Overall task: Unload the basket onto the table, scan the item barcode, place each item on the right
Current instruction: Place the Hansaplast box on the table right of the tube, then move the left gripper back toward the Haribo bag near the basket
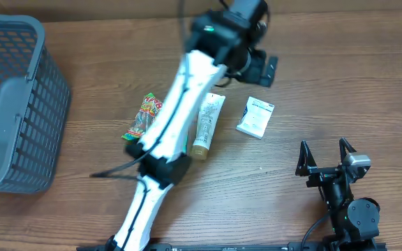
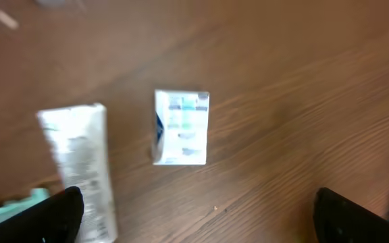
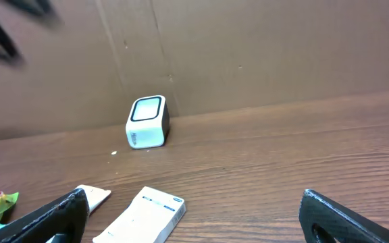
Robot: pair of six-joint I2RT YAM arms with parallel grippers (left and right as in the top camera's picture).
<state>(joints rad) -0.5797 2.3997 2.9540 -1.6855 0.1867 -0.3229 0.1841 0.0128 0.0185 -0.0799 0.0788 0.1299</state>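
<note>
A: Table (image 1: pixel 340 104)?
B: Wood w/ visible grain, matt. Basket (image 1: pixel 19 104) at L edge: grey plastic mesh.
A: Box (image 1: pixel 255 116), tube (image 1: pixel 208 125)?
B: Box looks like matt card; tube smooth plastic. Packet (image 1: pixel 142 117): glossy film.

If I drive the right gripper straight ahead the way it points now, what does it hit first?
Likely nothing on the table: the right gripper aims to the right of the white box and the scanner, so the way looks free up to the brown back wall. Depth is hard to judge.
</note>
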